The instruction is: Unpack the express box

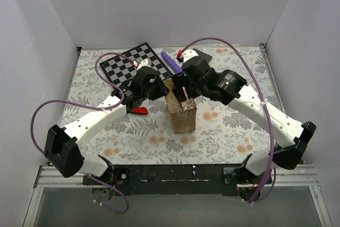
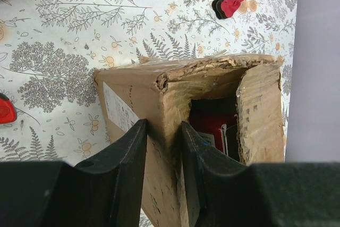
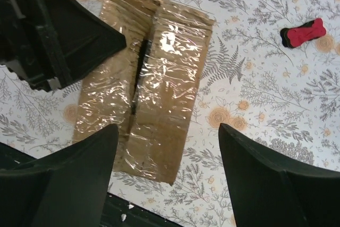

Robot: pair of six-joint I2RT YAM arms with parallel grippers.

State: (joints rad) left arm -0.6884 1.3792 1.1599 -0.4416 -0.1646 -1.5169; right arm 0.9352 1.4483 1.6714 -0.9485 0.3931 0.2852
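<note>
Near edge: both arm bases, then the express box (image 1: 183, 115) mid-table (image 1: 106, 142) between the two arms, looking taller than wide in the top view. Left gripper (image 2: 162, 126) is pinched on the box's cardboard wall at the torn-open end, one finger outside and one inside, with something red (image 2: 212, 115) visible in the cavity. Right gripper (image 3: 168, 128) is spread wide and holds nothing, hovering over the box's taped face. The box lies straight ahead of it and a little left of centre. The box's long axis and slit seam run away from the fingers, crosswise to the gap between them. The left arm already has contact, so the free right looks like the one to go in for the contents. Farther back are a red-and-black clip (image 3: 303, 32), a chessboard (image 1: 130, 63) and a purple object (image 1: 170, 61).
</note>
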